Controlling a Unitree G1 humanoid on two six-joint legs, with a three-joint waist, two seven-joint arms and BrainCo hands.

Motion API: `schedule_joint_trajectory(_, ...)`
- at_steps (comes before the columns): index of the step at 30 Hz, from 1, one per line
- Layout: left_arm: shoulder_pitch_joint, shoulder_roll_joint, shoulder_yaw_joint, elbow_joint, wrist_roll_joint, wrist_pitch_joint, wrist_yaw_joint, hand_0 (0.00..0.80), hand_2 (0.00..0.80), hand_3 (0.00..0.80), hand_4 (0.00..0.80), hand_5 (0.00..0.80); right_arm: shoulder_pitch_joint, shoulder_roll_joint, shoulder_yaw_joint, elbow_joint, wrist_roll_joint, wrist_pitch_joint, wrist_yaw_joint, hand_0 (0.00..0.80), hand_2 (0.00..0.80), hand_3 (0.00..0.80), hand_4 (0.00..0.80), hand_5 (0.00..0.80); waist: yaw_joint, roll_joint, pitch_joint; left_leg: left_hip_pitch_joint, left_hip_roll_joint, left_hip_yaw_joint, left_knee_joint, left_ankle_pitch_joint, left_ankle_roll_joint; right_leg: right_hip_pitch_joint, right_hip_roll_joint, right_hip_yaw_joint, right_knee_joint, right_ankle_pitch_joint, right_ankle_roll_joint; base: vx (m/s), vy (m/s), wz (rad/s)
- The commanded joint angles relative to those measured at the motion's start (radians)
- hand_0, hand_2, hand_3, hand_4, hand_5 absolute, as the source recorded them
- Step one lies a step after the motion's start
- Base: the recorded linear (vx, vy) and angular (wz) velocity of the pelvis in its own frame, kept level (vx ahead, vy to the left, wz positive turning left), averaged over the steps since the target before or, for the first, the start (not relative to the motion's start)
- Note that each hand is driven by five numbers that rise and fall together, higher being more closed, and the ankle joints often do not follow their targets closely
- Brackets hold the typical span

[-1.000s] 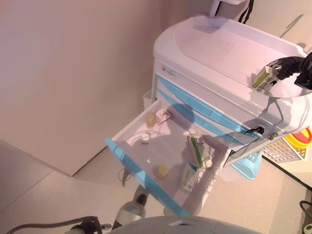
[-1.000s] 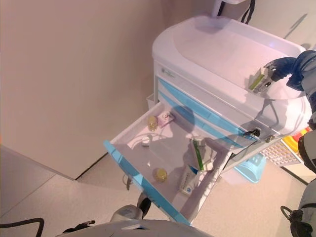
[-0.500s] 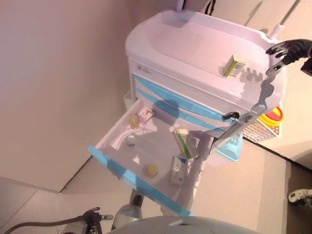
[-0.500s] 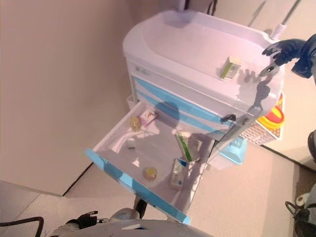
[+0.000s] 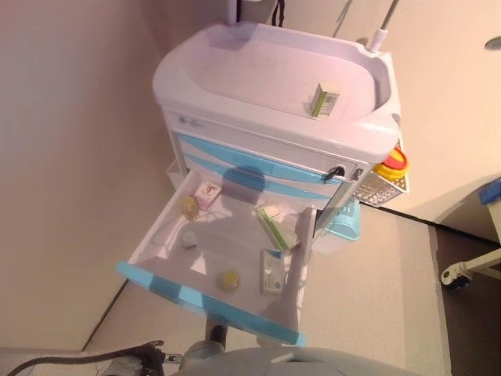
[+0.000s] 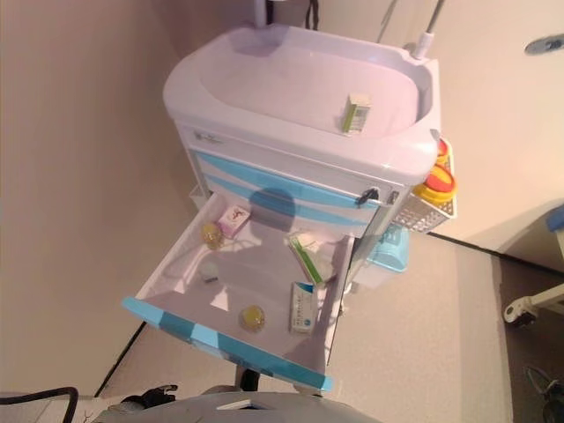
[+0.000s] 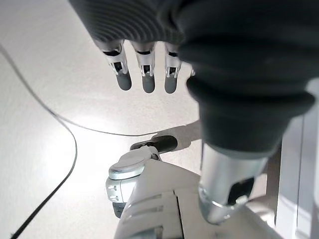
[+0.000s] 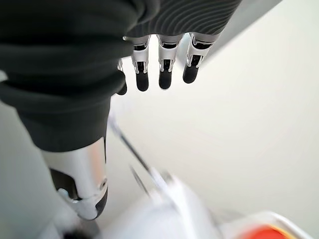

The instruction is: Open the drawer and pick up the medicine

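Cart: white plastic medical cart with blue-striped drawer fronts, beside a beige wall.
Top: green-and-white medicine box stands on the cart's recessed top.
Drawer: open white drawer holds more boxes.
Floor: pale floor.
Left robot hand: fingers relaxed, empty.
Right robot hand: fingers straight, empty.

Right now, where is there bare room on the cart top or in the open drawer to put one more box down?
The cart top is bare except for the green-and-white box near its right rim. In the open drawer, the middle is free, between the small bottle and the long boxes. The right side is crowded.
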Motion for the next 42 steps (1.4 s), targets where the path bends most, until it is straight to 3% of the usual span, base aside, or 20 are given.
schedule_joint_trajectory(1, -0.002, 0.012, -0.032, 0.029, 0.038, -0.022, -0.003, 0.0, 0.0, 0.0, 0.0, 0.0, 0.15, 0.058, -0.149, -0.069, 0.109, -0.082, -0.208, 0.0, 0.0, 0.0, 0.0, 0.0, 0.001, -0.026, -0.01, 0.04, -0.029, 0.034, 0.064, -0.184, 0.003, -0.046, -0.044, 0.046, -0.029, 0.092, 0.063, -0.032, -0.038, -0.15)
schedule_joint_trajectory(2, -0.009, 0.002, -0.037, 0.029, 0.043, -0.027, -0.005, 0.0, 0.0, 0.0, 0.0, 0.0, 0.27, 0.126, -0.253, -0.097, 0.09, -0.123, -0.246, 0.0, 0.0, 0.0, 0.0, 0.0, -0.01, -0.014, -0.004, 0.04, -0.027, 0.038, 0.063, -0.187, 0.004, -0.049, -0.044, 0.052, -0.03, 0.091, 0.064, -0.032, -0.033, -0.25)
schedule_joint_trajectory(6, -0.022, -0.017, -0.053, 0.034, 0.034, -0.044, 0.003, 0.0, 0.0, 0.0, 0.0, 0.0, 0.538, 0.353, -0.41, -0.199, 0.016, -0.229, -0.359, 0.0, 0.0, 0.0, 0.0, 0.0, -0.034, 0.01, 0.007, 0.047, -0.021, 0.051, 0.05, -0.186, 0.004, -0.051, -0.039, 0.072, -0.031, 0.091, 0.065, -0.017, -0.031, -0.31)
schedule_joint_trajectory(11, -0.04, -0.048, -0.049, 0.045, 0.017, -0.075, 0.006, 0.0, 0.0, 0.0, 0.0, 0.0, 0.737, 0.614, -0.443, -0.23, 0.023, -0.382, -0.409, 0.0, 0.0, 0.0, 0.0, 0.0, -0.077, 0.043, 0.02, 0.048, -0.012, 0.084, 0.034, -0.183, 0.004, -0.062, -0.03, 0.107, -0.036, 0.09, 0.064, 0.008, -0.015, -0.29)
schedule_joint_trajectory(14, -0.044, -0.068, -0.048, 0.046, 0.008, -0.093, 0.012, 0.0, 0.0, 0.0, 0.0, 0.0, 0.825, 0.699, -0.434, -0.196, -0.005, -0.455, -0.436, 0.0, 0.0, 0.0, 0.0, 0.0, -0.097, 0.059, 0.032, 0.041, -0.01, 0.105, 0.033, -0.181, 0.005, -0.075, -0.028, 0.12, -0.032, 0.09, 0.063, -0.009, 0.007, -0.25)
schedule_joint_trajectory(23, -0.039, -0.079, -0.036, 0.036, -0.01, -0.154, 0.032, 0.0, 0.0, 0.0, 0.0, 0.0, 0.963, 0.776, -0.431, -0.008, -0.003, -0.503, -0.412, 0.0, 0.0, 0.0, 0.0, 0.0, -0.123, 0.081, 0.07, 0.009, -0.017, 0.126, 0.041, -0.174, 0.008, -0.107, -0.027, 0.135, -0.029, 0.096, 0.064, -0.024, 0.017, -0.2)
schedule_joint_trajectory(31, -0.051, -0.069, -0.028, 0.002, -0.022, -0.197, 0.055, 0.0, 0.0, 0.0, 0.0, 0.0, 1.07, 0.838, -0.336, 0.185, -0.252, -0.53, -0.458, 0.0, 0.0, 0.0, 0.0, 0.0, -0.125, 0.078, 0.113, -0.042, -0.027, 0.106, 0.077, -0.173, 0.022, -0.151, -0.027, 0.132, 0.01, 0.09, 0.063, -0.033, -0.009, -0.11)
schedule_joint_trajectory(42, -0.092, -0.035, -0.069, -0.085, 0.075, -0.222, 0.094, 0.0, 0.0, 0.0, 0.0, 0.0, 1.109, 0.849, -0.217, 0.239, -0.371, -0.505, -0.373, 0.0, 0.0, 0.0, 0.0, 0.0, -0.137, 0.089, 0.192, -0.107, -0.037, 0.079, 0.117, -0.167, 0.033, -0.212, -0.015, 0.128, 0.064, 0.077, 0.057, -0.044, 0.008, -0.11)
